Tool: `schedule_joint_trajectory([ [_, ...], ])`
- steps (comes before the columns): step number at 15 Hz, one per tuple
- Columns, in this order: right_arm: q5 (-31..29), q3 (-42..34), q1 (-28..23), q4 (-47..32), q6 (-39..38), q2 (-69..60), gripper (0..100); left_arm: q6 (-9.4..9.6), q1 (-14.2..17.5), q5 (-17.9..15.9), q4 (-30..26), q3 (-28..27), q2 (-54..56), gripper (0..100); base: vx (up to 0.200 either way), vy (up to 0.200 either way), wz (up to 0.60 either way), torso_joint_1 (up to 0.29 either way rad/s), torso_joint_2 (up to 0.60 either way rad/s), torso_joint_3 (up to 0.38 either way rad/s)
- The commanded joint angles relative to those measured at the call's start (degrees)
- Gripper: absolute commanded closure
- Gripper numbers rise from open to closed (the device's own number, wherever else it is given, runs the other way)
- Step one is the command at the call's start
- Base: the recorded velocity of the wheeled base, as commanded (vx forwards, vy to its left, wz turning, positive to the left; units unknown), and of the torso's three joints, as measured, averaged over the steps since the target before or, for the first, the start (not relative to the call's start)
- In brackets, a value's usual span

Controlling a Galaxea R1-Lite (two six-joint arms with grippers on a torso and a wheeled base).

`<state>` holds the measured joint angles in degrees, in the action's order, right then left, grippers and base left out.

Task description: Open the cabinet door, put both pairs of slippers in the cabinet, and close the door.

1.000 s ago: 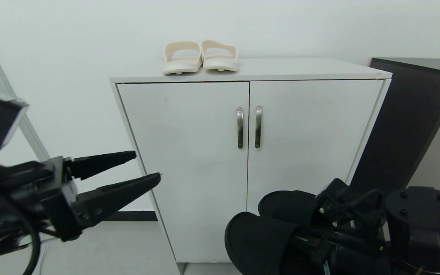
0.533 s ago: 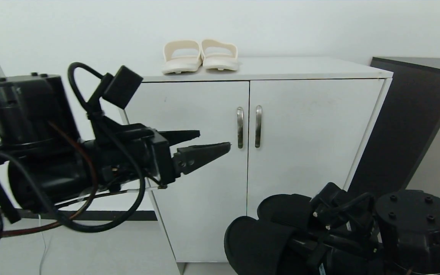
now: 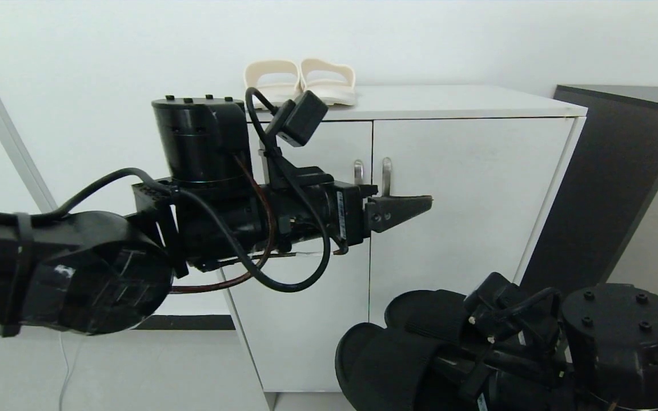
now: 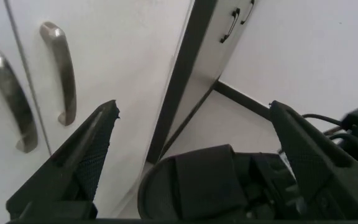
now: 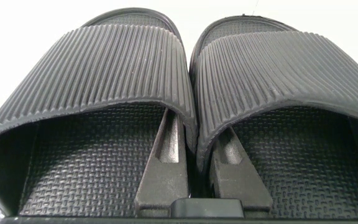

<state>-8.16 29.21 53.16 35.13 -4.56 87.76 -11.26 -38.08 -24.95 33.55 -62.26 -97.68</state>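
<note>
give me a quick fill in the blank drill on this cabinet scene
The pair of cream slide slippers lies on ____ of the white two-door cabinet.
Both of its doors are ____.
The right end effector holds ____ black ribbed slippers at once.
The left end effector, near the curved metal handles, is ____.
Missing words: top; closed; two; open.

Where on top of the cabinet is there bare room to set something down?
Bare from the cream slippers rightward to the cabinet top right edge. Crowded: the left gripper before the door handles, black slippers below.
</note>
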Motion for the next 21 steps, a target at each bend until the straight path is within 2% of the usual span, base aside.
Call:
schedule_joint_trajectory([
  [1, 0.0, 0.0, 0.0, 0.0, 0.0, -0.1, 100, -0.51, -0.2, -0.1, 0.0, -1.7, -3.1, 0, 0.0, 0.0, 0.0, 0.0, 0.0, 0.0],
  [2, 0.0, 0.0, 0.0, 0.0, -0.1, -0.1, 100, -0.95, -0.2, -0.3, 0.0, -2.2, -3.5, 0, 0.0, 0.0, 0.0, 0.0, 0.0, 0.0],
  [4, 0.1, 0.0, 0.0, 0.0, -0.1, 0.0, 100, -2.27, 0.2, -2.9, -0.1, -2.7, -3.9, 0, 0.0, 0.0, 0.0, 0.0, 0.0, 0.0],
  [6, 0.1, 0.0, 0.0, 0.0, -0.1, 0.0, 100, -3.5, 1.1, -3.3, -0.2, -4.4, -5.4, 0, 0.0, 0.0, 0.0, 0.0, 0.0, 0.0],
  [12, 0.1, 0.0, -0.1, 0.0, -0.1, 0.0, 100, -3.59, 4.4, -2.7, -0.8, -9.5, -10.7, 0, 0.0, 0.0, 0.0, 0.0, 0.0, 0.0],
  [15, 0.1, 0.0, -0.1, 0.0, -0.2, 0.1, 100, -3.5, 4.9, -2.3, -3.3, -13.3, -12.4, 0, 0.0, 0.0, 0.0, 0.0, 0.0, 0.0],
  [17, 0.0, 0.0, -0.1, 0.0, -0.3, 0.0, 100, -3.5, 4.9, 0.2, -4.0, -15.4, -13.9, 0, 0.0, 0.0, 0.0, 0.0, 0.0, 0.0],
  [21, 0.0, 0.0, -0.1, 0.0, -0.3, -0.1, 100, -3.5, 4.8, 0.4, -4.2, -16.6, -15.3, 0, 0.0, 0.0, 0.0, 0.0, 0.0, 0.0],
])
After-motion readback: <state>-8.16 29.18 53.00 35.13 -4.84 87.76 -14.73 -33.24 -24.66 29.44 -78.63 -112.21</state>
